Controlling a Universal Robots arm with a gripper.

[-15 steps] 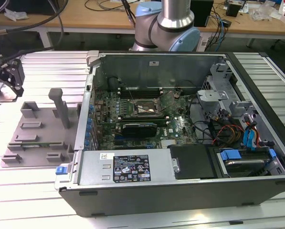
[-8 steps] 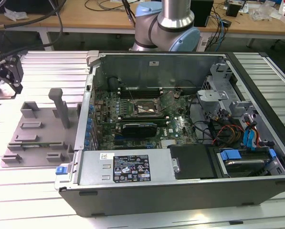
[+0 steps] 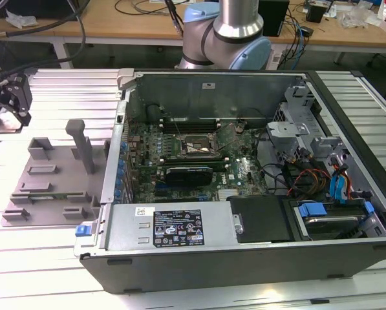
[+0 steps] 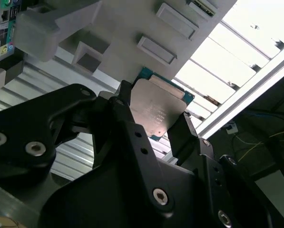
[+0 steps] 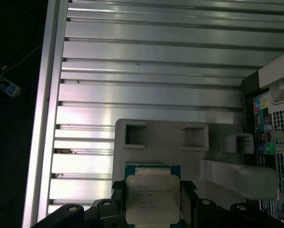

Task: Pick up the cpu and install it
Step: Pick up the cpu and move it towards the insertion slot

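Tool: the black tool (image 3: 8,100) sits at the far edge of the exterior view's left, above the slatted counter (image 3: 57,90); its state is clenched, grasping the cpu.
Grip: in both wrist views two black fingers (image 4: 182,135) press on opposite edges of the cpu, one on each side.
Cpu: the cpu (image 4: 156,107) is held between those fingers with its silver-grey metal top facing both wrist cameras; a thin blue-green rim shows around the lid in the first wrist view (image 5: 151,194).
Fixture: a grey plastic fixture (image 3: 50,177) with raised blocks and recessed pockets lies on the counter, between the tool and the computer case in the exterior view; in both wrist views it shows behind the held cpu. Whether the cpu touches it cannot be told.
Computer case: an open computer case (image 3: 212,84) lies on its side on the counter, at the exterior view's right of the fixture and well apart from the tool.
Socket: inside the case, the black socket frame (image 3: 196,147) sits on the green motherboard (image 3: 150,165).
Arm: the arm's grey and blue joint (image 3: 235,32) stands behind the case.
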